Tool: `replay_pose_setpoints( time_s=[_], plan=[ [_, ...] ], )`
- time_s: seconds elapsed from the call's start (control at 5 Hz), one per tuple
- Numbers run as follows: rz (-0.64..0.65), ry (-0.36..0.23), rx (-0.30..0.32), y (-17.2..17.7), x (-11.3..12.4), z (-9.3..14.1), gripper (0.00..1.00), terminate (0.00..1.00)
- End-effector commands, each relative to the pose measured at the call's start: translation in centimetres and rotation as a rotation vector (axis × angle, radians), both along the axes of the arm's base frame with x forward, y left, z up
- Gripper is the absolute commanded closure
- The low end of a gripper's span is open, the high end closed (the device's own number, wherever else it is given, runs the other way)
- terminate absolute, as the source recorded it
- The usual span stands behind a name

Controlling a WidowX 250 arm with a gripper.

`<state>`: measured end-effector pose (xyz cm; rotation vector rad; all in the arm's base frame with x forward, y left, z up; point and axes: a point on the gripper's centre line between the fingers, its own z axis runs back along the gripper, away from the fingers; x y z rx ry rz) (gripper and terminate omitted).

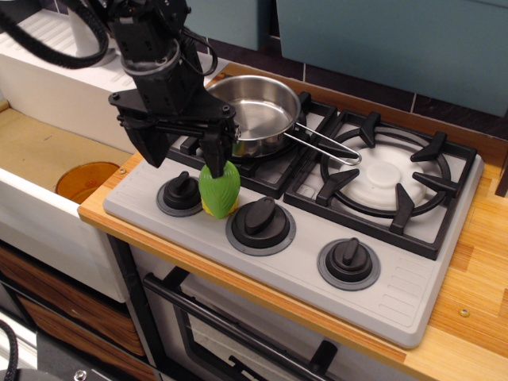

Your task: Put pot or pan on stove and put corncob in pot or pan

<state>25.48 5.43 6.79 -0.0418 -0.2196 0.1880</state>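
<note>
The shiny steel pan [255, 113] sits on the left burner of the grey stove [413, 294], its wire handle pointing right. The green corncob [219, 190] stands upright on the stove's front panel between the left knob [179, 193] and the middle knob [260, 221]. My black gripper [185, 157] is open and hangs just above the left knob and the corncob. Its right finger [214, 155] touches or nearly touches the top of the corncob. Its left finger [154, 147] is over the stove's left edge. It holds nothing.
A third knob [348, 261] sits at the front right. The right burner [387, 176] holds nothing. A sink basin [48, 151] with an orange bowl lies to the left, below the wooden counter edge [103, 218]. A white dish rack stands behind it.
</note>
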Motion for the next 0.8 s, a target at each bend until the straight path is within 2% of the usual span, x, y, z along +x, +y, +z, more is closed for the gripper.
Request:
replay_pose_setpoints(
  time_s=[0.0, 0.4, 0.6],
  plan=[
    [-0.024, -0.061, 0.007, -0.9, 0.8, 1.6, 0.00, 0.00],
    [-0.051, -0.124, -0.013, -1.6, 1.5, -0.5, 0.00, 0.00],
    [-0.058, -0.130, -0.014, -1.7, 1.6, -1.0, 0.00, 0.00]
  ],
)
